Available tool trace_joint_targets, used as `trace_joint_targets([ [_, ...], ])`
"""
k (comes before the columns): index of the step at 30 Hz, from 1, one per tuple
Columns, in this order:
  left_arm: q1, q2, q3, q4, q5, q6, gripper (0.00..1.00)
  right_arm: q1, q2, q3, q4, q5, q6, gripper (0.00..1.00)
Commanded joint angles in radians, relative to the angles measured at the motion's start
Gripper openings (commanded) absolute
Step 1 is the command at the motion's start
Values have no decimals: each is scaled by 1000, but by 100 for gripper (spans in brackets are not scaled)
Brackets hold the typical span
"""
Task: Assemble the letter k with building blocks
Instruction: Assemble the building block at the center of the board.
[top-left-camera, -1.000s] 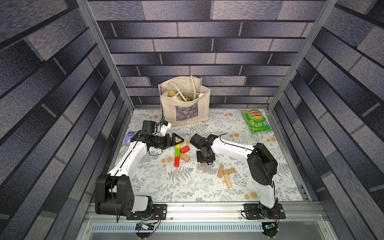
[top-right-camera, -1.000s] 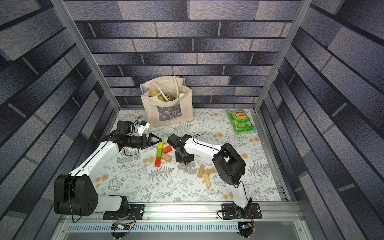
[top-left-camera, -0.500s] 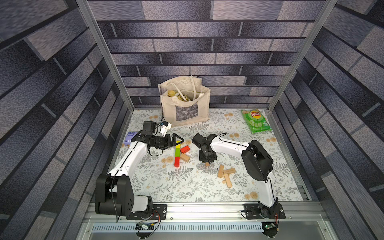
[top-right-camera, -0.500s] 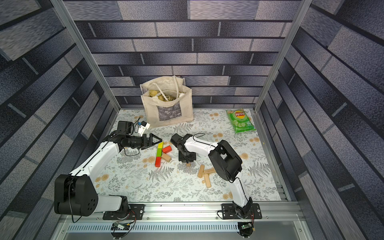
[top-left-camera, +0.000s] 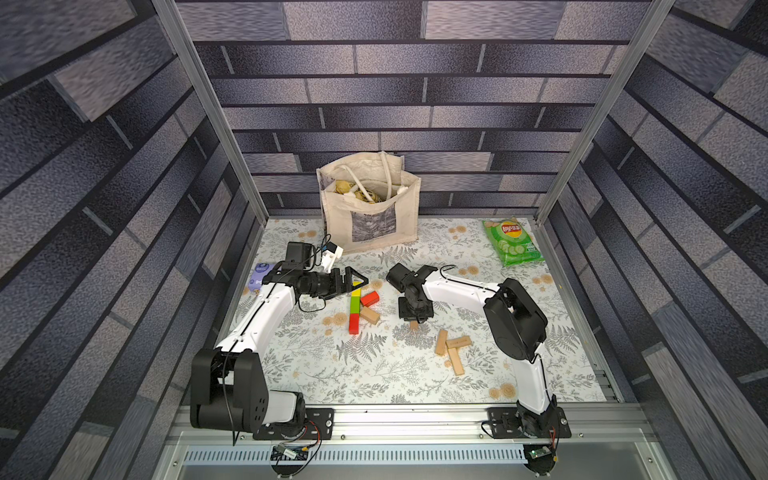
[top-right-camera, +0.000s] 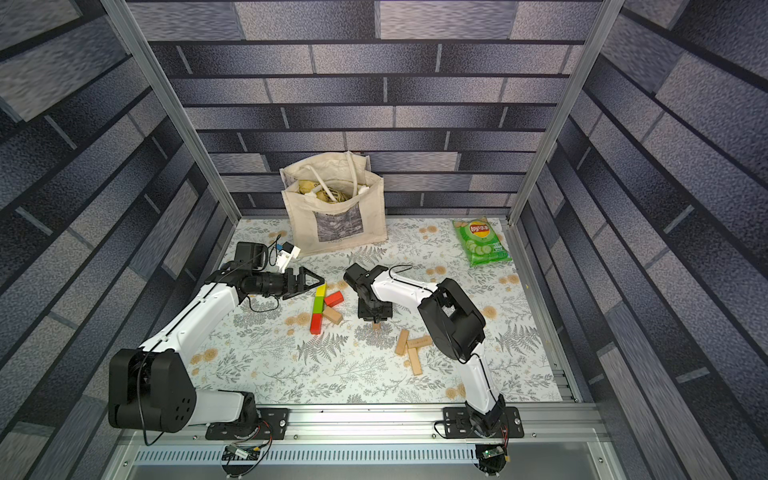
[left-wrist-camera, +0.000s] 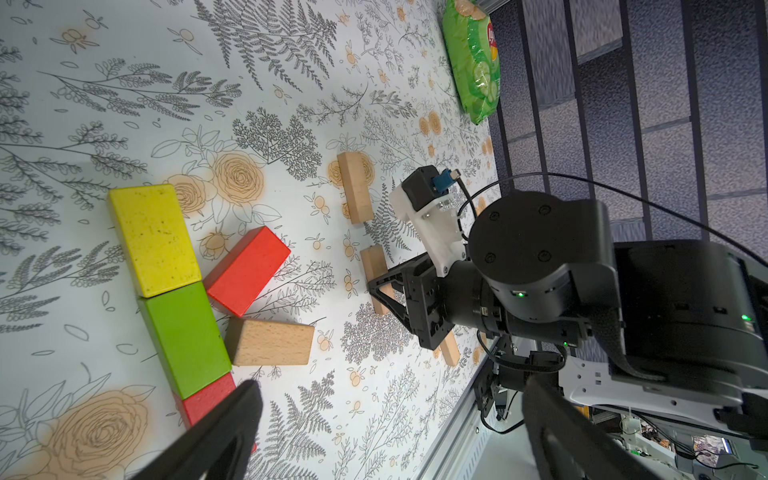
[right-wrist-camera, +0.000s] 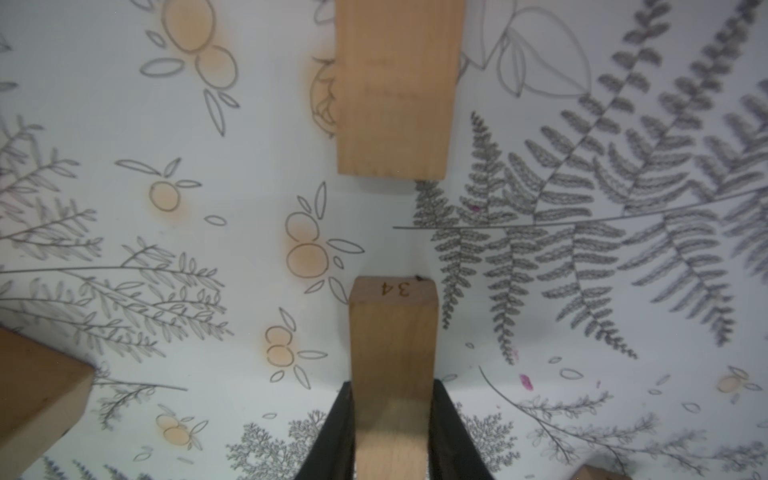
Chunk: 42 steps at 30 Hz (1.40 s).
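Left pincer (left-wrist-camera: 392, 384) wide, level; right pincer (right-wrist-camera: 392, 392) tight, downward.

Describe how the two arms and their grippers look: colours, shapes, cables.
The left arm and the right arm have white link shells, black joint housings and black bases. The left gripper and the right gripper are black, with tapering fingers. At each wrist a white bracket carries a black camera with a blue plug. Thin black cables run along both arms.

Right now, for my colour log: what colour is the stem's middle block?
Green; the middle block shows best in the left wrist view.
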<state>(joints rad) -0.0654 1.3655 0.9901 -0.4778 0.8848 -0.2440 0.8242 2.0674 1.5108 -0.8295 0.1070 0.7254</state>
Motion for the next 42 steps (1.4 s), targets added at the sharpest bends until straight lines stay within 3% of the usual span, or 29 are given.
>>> trace_joint_targets([
  [1,-2,-6,-10,0,-1,-5,100,-10,44,19,19,0,5,14],
  [42,-7,-5,-9,-7,2,0,100,-56,89,41,30,12,8,14],
])
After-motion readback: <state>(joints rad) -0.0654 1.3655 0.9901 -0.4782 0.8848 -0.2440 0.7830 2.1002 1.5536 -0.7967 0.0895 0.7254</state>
